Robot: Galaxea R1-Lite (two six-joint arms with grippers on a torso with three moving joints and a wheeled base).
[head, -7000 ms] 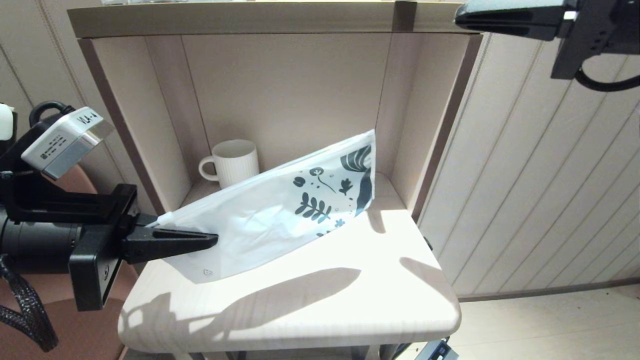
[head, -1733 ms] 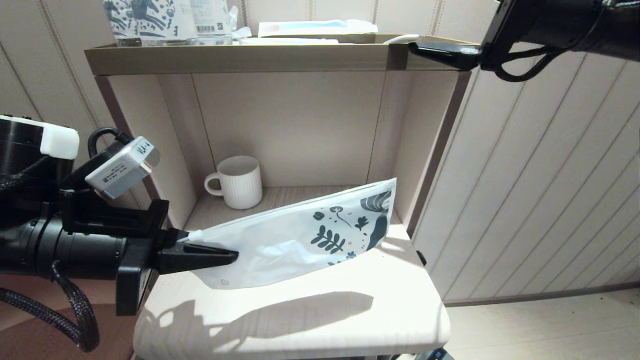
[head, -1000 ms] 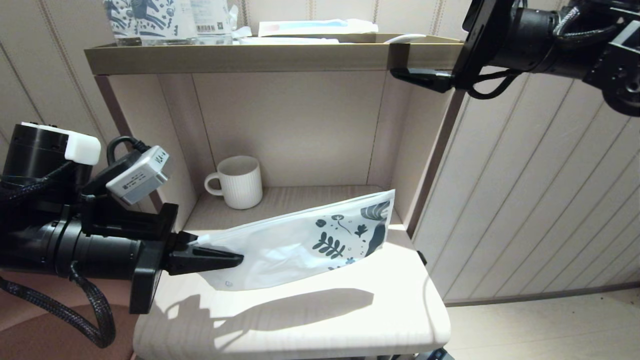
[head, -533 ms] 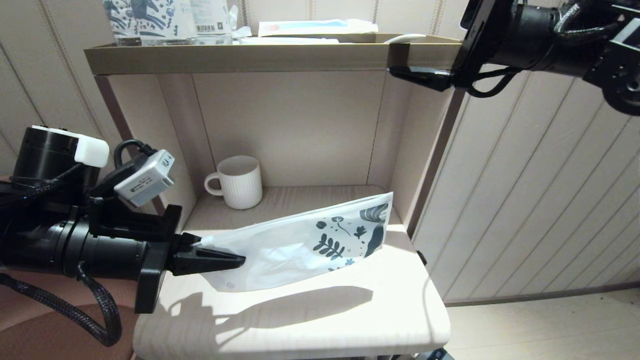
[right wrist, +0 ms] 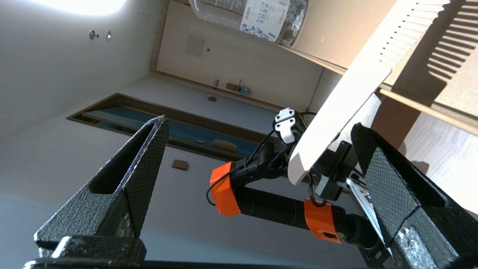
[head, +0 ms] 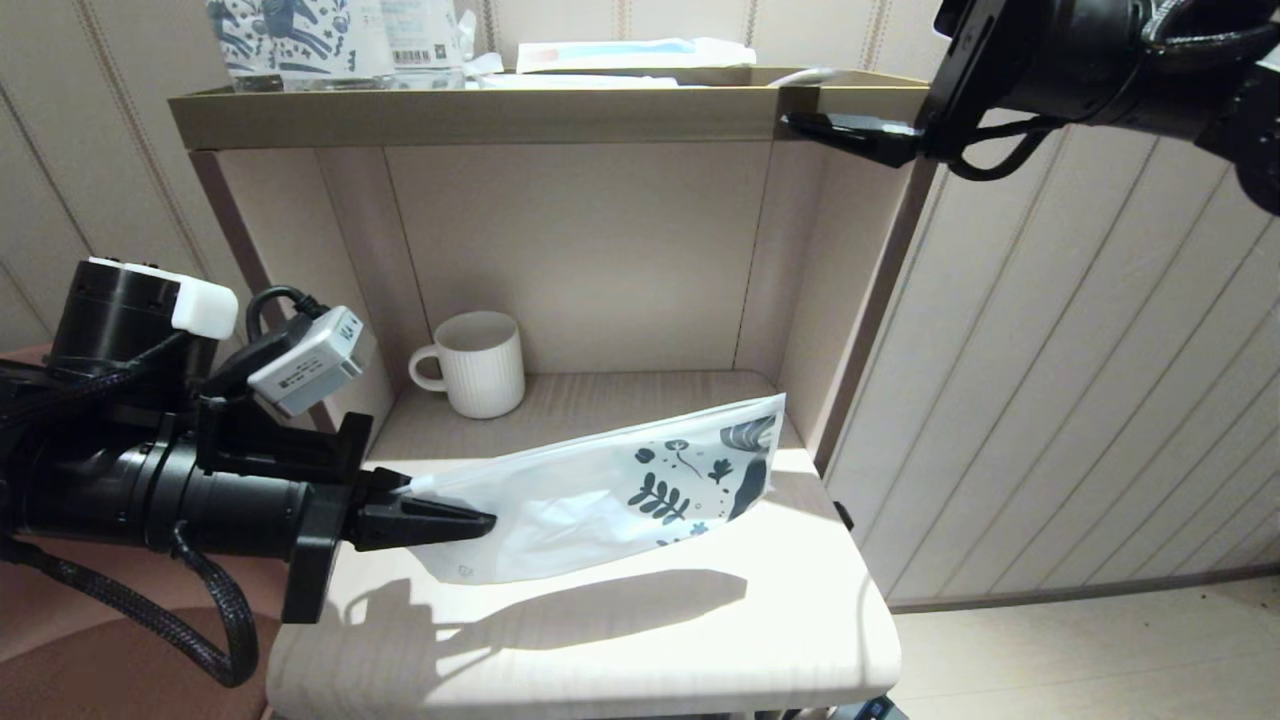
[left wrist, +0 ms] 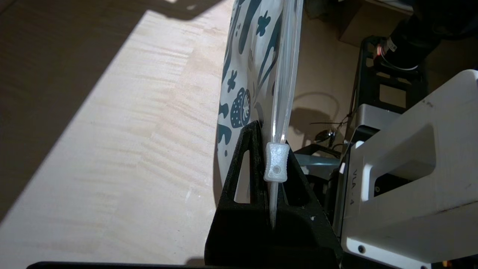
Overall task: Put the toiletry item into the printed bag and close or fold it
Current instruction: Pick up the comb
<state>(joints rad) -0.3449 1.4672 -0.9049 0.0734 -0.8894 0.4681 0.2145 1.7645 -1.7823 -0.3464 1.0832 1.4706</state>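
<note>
Pale wood-grain shelf unit (head: pixel 480 115), boxy, rounded lower ledge. Flat glossy printed bag (head: pixel 610 490), dark leaf print, slanting across the ledge from its left edge toward the right wall. Ribbed white mug (head: pixel 483 363) at back-left corner. Left gripper (head: pixel 440 520) clamped on the bag's zip-slider (left wrist: pixel 276 168) end. Right gripper (right wrist: pixel 257 164) spread wide beside a white comb (right wrist: pixel 358 80) at the top shelf's right corner.

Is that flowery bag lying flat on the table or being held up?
Held up. The left gripper is shut on the printed bag's zip-slider end, and the bag stands on edge, slanting above the table.
</note>
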